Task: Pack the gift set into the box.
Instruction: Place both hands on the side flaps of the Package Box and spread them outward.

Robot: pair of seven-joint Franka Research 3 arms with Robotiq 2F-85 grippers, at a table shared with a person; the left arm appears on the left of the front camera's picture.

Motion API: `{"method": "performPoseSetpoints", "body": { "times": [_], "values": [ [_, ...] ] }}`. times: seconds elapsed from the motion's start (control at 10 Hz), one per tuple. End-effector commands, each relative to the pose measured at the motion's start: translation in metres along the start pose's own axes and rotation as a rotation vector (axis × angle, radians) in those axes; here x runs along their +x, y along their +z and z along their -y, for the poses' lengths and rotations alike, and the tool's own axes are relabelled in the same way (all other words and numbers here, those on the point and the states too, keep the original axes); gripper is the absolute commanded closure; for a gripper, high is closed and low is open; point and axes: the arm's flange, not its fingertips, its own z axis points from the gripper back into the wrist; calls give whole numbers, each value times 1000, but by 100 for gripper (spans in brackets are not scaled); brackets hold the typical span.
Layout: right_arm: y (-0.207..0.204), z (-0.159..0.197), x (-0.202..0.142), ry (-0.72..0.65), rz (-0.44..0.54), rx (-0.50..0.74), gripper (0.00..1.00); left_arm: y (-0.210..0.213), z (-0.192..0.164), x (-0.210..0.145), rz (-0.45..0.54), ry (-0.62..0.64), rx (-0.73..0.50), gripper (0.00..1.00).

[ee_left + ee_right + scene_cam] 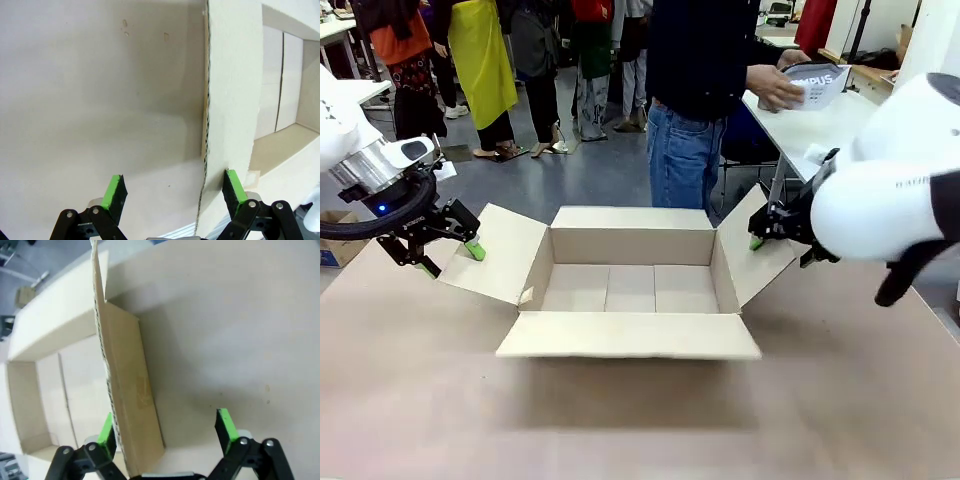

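"Front view first: where did the box (633,246) sit?"

"On the brown tabletop (620,420), between the two pincers, with all four flaps spread wide. The left pincer (450,258) was at the outer edge of the left flap (495,250). The right pincer (782,248) was at the right flap (760,258)."

"Were they gripping?"

"No. In the left wrist view the left pincer (174,190) was released, fingers wide. The left flap (232,100) stood edge-on between them, close by one green pad (234,186). Whether that pad touched it, I could not tell. The right wrist view showed much the same. The right pincer (166,427) was released, with the right flap (127,390) just beside one finger and tabletop ahead of the other."

"And the gift set (820,80)?"

"Well beyond the right pincer, higher and farther off, in the person's hand (775,88) above a white side table (820,130). The letters 'MPUS' on it faced the camera."
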Motion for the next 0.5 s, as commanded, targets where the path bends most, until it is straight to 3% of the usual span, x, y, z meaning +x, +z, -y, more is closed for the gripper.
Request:
{"method": "performPoseSetpoints", "body": {
  "times": [0.0, 0.1, 0.4],
  "values": [
    [-14, 60, -46, 9, -39, 199, 0, 1, 1, -2, 5, 7, 14, 0],
    [0, 0, 0, 0, 0, 0, 0, 1, 1, -2, 5, 7, 14, 0],
    [0, 0, 0, 0, 0, 0, 0, 1, 1, -2, 5, 7, 14, 0]
  ]
}}
